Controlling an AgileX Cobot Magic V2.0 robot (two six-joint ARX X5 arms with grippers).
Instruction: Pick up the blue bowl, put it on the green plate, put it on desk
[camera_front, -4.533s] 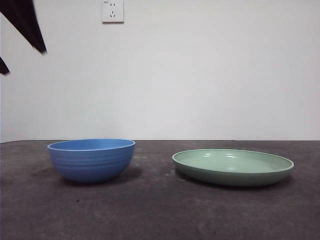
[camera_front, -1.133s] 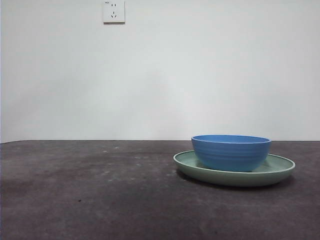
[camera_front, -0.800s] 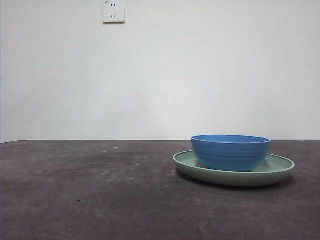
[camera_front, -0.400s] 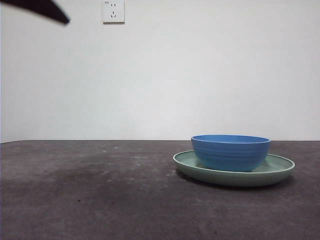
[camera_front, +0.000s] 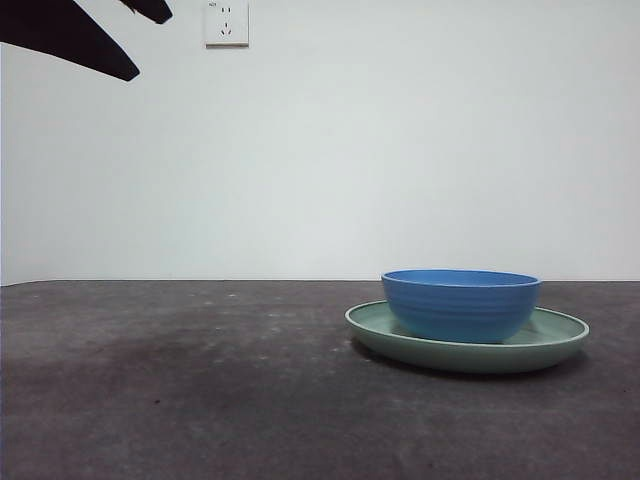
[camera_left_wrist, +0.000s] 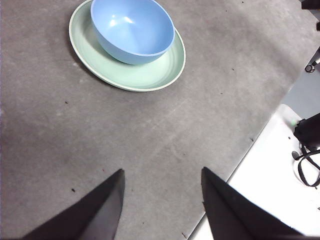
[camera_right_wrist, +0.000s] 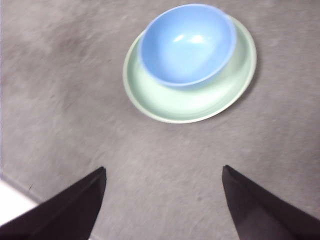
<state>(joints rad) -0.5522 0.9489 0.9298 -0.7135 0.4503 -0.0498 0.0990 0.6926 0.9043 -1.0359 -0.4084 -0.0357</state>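
The blue bowl (camera_front: 460, 305) sits upright inside the green plate (camera_front: 562, 338) on the right of the desk (camera_front: 200, 380). No gripper touches them. My left gripper (camera_left_wrist: 162, 172) is open and empty, high above the desk, with the bowl (camera_left_wrist: 132, 27) and plate (camera_left_wrist: 150, 75) well ahead of it. My right gripper (camera_right_wrist: 164, 169) is open and empty, also high, looking down on the bowl (camera_right_wrist: 187, 42) and plate (camera_right_wrist: 190, 105); that view is blurred. Black arm tips (camera_front: 80, 40) show at the front view's top left; I cannot tell which arm.
A wall socket (camera_front: 226, 22) is on the white wall behind. The left wrist view shows the desk's edge with a white surface (camera_left_wrist: 270, 170) and black cables (camera_left_wrist: 307, 150) beyond it. A white strip (camera_right_wrist: 10, 205) borders the desk in the right wrist view.
The bowl, once on the desk left of the plate, now rests in the plate. In the last half second a black arm tip has come further into the top left.
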